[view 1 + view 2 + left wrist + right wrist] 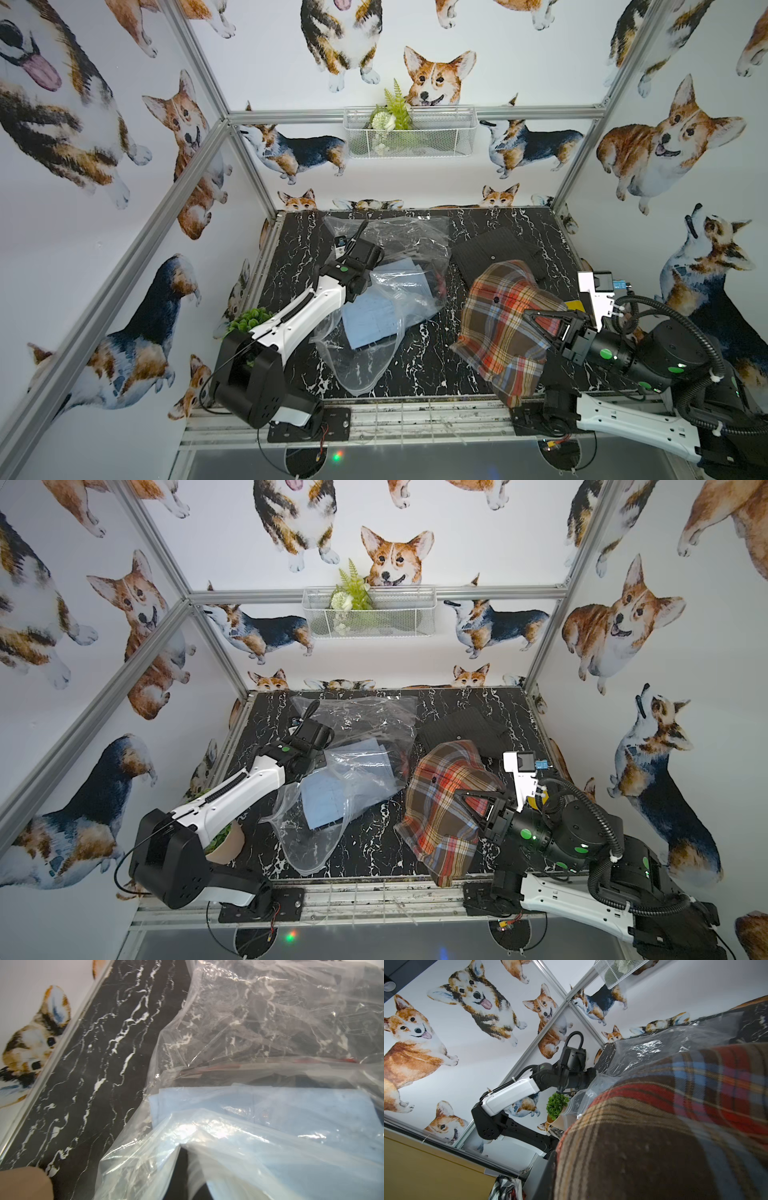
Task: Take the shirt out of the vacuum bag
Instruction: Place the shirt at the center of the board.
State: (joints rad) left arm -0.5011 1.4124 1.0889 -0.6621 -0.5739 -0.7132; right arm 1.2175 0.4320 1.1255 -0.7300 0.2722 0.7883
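Well, the big, clear, crinkly plastic vacuum bag [415,299] lies crumpled on the black tabletop with white marble lines [432,357]. It stretches from about 11 o'clock down to 7 o'clock, with the back wall at 12. A light blue folded cloth [370,320] sits inside it, near the middle.

The left hand [182,1147] is clenched on a fold of the bag's plastic. In the left wrist view the thin film is pulled to a pinch right there.

The soft brown, red and blue checked shirt [498,328] is all the way out of the bag. It is at about 4 o'clock, just beside the bag's edge. The right hand [530,316] is grasping the shirt, its black fingers pressed into the bunched cloth. The shirt's low end reaches past the front edge of the tabletop.

A dark ribbed cloth [498,249] lies flat at 1 o'clock, and the shirt covers its near edge in both top views. A small green plant in a tan pot [224,845] stands at 8 o'clock, beside the left arm.
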